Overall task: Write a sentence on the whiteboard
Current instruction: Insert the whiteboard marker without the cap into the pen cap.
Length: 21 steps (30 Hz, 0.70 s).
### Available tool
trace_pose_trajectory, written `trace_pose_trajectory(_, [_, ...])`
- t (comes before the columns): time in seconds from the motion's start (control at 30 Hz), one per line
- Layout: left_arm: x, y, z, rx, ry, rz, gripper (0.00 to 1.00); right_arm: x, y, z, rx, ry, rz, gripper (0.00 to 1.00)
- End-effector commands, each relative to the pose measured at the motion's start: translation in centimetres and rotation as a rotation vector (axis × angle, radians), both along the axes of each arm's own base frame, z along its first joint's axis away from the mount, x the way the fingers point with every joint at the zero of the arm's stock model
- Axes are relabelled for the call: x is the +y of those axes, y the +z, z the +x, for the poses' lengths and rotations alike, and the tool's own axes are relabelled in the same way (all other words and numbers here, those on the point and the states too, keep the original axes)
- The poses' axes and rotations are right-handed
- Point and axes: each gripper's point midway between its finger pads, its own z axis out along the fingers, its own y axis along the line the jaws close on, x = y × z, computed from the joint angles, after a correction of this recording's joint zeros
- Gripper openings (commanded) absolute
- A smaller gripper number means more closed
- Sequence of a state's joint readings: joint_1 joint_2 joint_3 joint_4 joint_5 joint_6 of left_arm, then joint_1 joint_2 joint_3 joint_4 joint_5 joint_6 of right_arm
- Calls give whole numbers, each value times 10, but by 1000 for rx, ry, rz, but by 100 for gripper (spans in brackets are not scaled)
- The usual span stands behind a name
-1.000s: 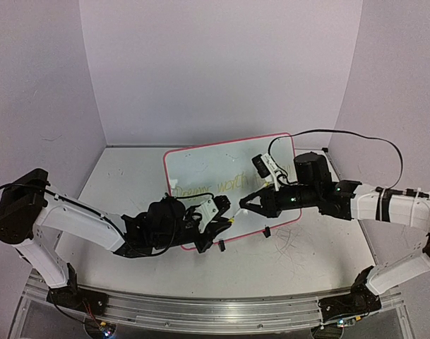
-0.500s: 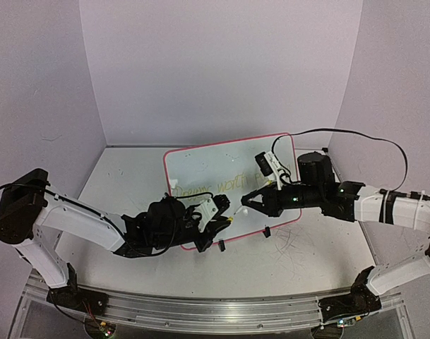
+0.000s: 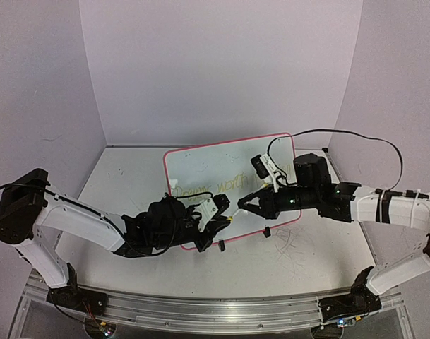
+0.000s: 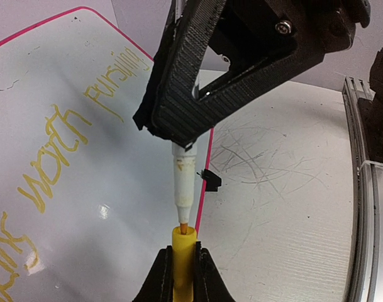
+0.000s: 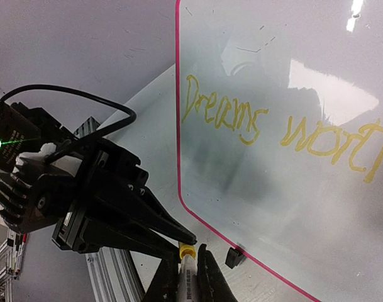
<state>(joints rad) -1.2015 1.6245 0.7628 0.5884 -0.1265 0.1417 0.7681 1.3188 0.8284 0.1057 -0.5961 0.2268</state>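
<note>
The whiteboard (image 3: 215, 161), pink-rimmed, stands tilted at the table's middle. The sentence (image 3: 218, 185) in yellow runs along its lower part; "Dreams wort" shows in the right wrist view (image 5: 254, 123) and "worth pursuing" in the left wrist view (image 4: 72, 135). My left gripper (image 3: 227, 218) is shut on a yellow marker cap (image 4: 183, 248), held upright over the board's near edge. My right gripper (image 3: 244, 205) is shut on a white marker (image 4: 185, 179), whose orange tip sits in the cap's mouth. In the right wrist view the marker (image 5: 188, 283) meets the cap (image 5: 186, 251) between the left gripper's fingers (image 5: 147, 211).
Black stand legs (image 3: 267, 232) (image 4: 209, 178) (image 5: 232, 257) hang below the board's pink rim. Grey scribbles (image 3: 289, 244) mark the tabletop right of the board. An aluminium rail (image 3: 215, 311) runs along the near edge. Purple walls enclose the back and sides.
</note>
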Motion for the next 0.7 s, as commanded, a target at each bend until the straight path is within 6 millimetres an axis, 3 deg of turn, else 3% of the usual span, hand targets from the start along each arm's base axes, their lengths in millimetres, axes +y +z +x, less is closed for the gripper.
trace_pose_trajectory(0.0, [0,21,2,-35,6,-60,0,10,9,0,-19,26,37,0])
trace_pose_trajectory(0.5, [-1,48,14,-99,65,-91,0,26,-3,0,72,3,39,0])
trace_pose_trajectory(0.67, [4,61,24,-144,125,-97,0,31,-18,-5,160,-26,24,0])
